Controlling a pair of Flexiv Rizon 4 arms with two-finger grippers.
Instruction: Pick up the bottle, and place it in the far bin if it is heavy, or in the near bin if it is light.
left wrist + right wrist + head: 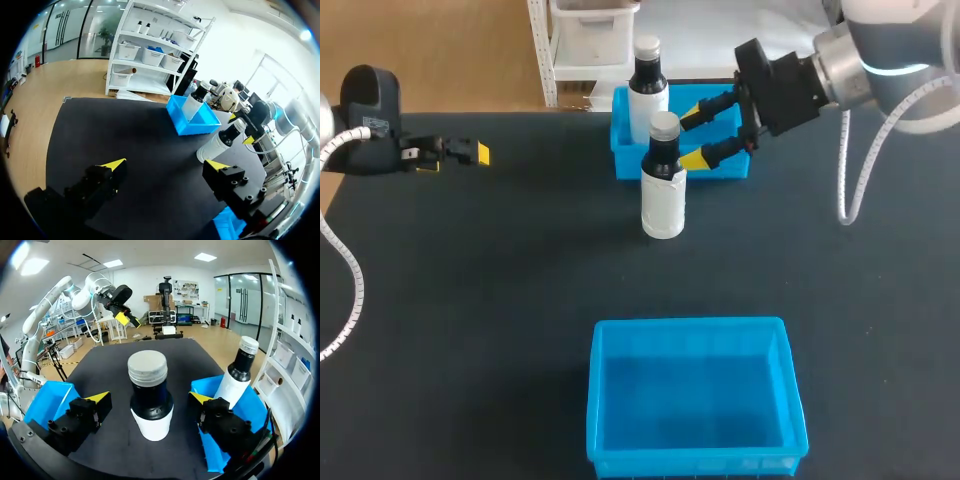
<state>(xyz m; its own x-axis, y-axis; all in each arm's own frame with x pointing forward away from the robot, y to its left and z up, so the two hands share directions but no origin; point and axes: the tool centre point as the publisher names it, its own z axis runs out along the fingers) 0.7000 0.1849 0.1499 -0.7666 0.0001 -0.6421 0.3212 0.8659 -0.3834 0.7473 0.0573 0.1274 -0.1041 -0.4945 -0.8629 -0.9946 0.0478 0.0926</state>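
Observation:
A white bottle (663, 185) with a dark neck and grey cap stands upright on the black table, just in front of the far blue bin (619, 150). My right gripper (696, 137) is open, level with the bottle's neck and just to its right. In the right wrist view the bottle (149, 395) stands between the spread fingers (98, 401), which do not touch it. A second, similar bottle (648, 88) stands inside the far bin. The near blue bin (596, 400) holds nothing. My left gripper (165, 165) is open and holds nothing, far off at the table's left (470, 152).
From the left wrist, the bottle (220, 142), the far bin (192, 122) and my right gripper (242, 129) show well ahead. The right wrist view shows the far bin (252, 412) beside the gripper on one side and the near bin (47, 400) on the other.

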